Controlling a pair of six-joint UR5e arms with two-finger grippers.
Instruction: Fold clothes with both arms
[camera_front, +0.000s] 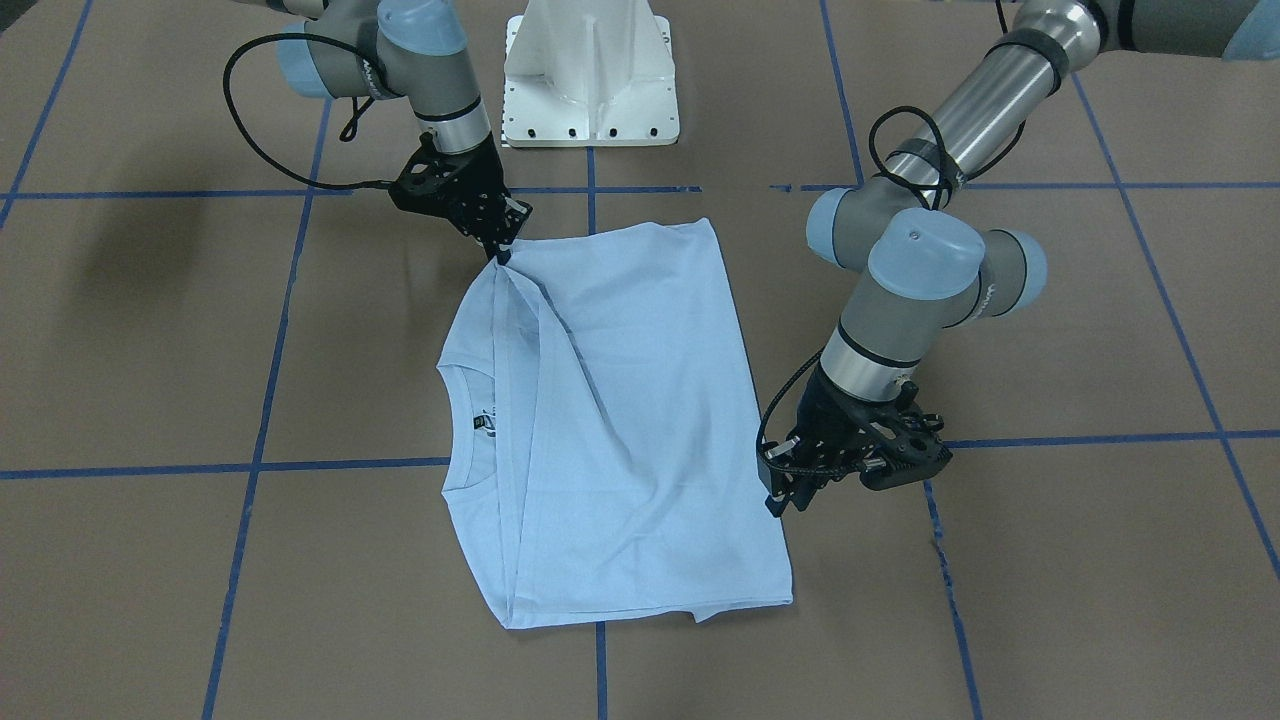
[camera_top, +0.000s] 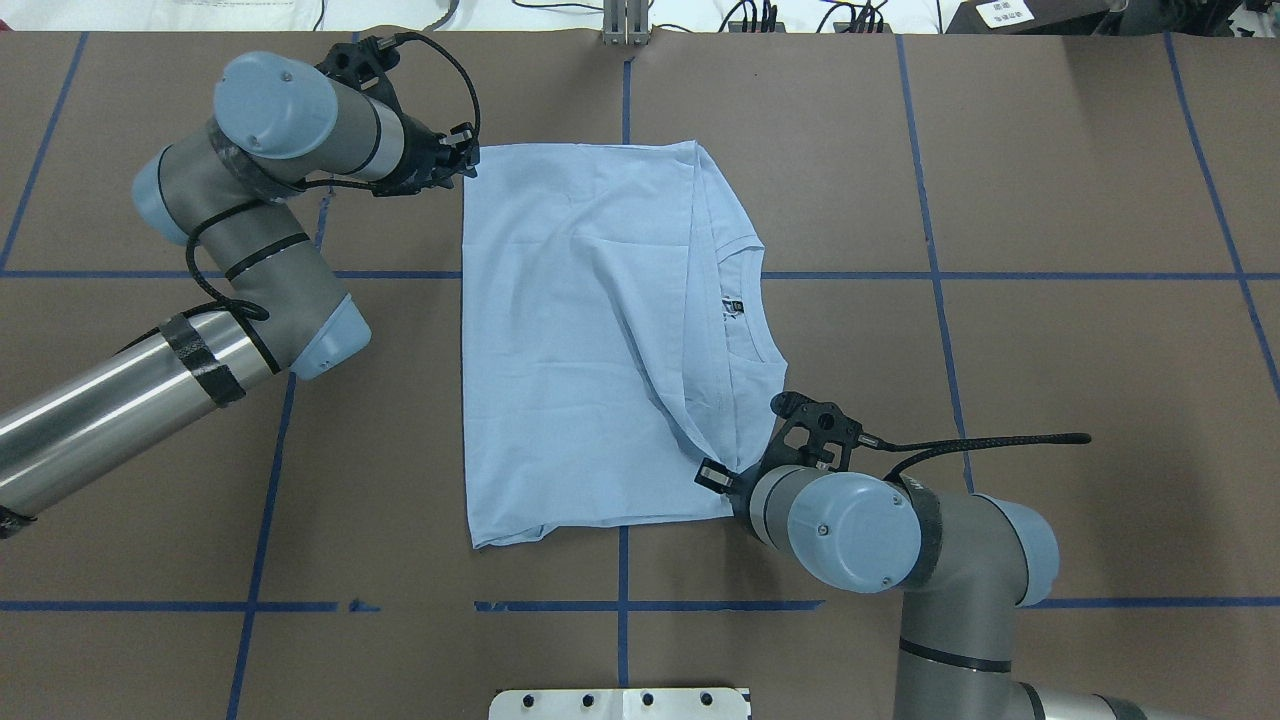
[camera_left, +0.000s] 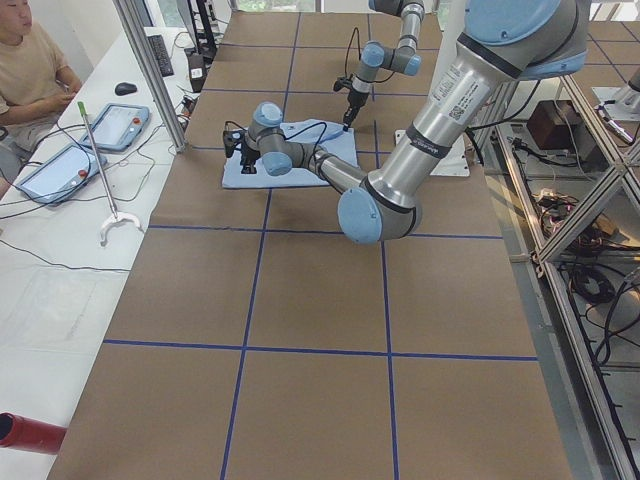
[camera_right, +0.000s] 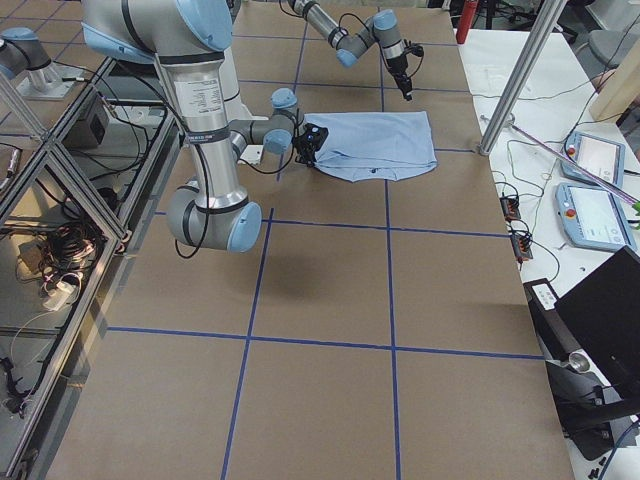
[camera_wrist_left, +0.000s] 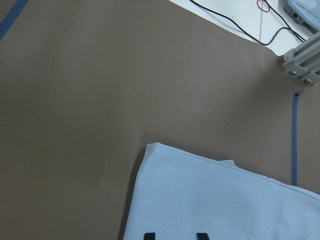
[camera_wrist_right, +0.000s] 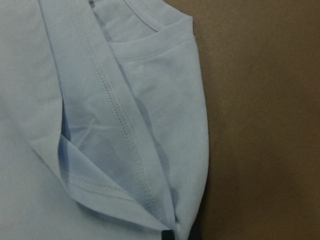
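1. The T-shirt (camera_top: 560, 350) lies mid-surface, doubled over on itself. Its collar (camera_top: 762, 300) and dark neck label (camera_top: 736, 305) show uncovered on my right-hand side. The brown surface (camera_top: 1000, 400) is bare all round it.
2. On the right gripper (camera_front: 500, 250) the jaws are closing on the near corner of the upper layer. The cloth rises to a little peak at the fingertips, and a long crease runs from it across the shirt. In the right wrist view the stitched hem bunches right down into the jaws.
3. The left gripper (camera_top: 468, 163) sits at the far corner on the folded-edge side. In its wrist view the two fingertips (camera_wrist_left: 147, 235) stand apart over the fabric, so those jaws are released and holding nothing. The tips are clear above the cloth, not touching it.
4. I read this as the start of the next fold, with the last one laid down and the right gripper taking a new grip.
5. Next I'd finish closing the right jaws on the near corner.
6. After that the left arm needs a fresh grip on a shared edge for the next fold. The left is badly placed for that at present.
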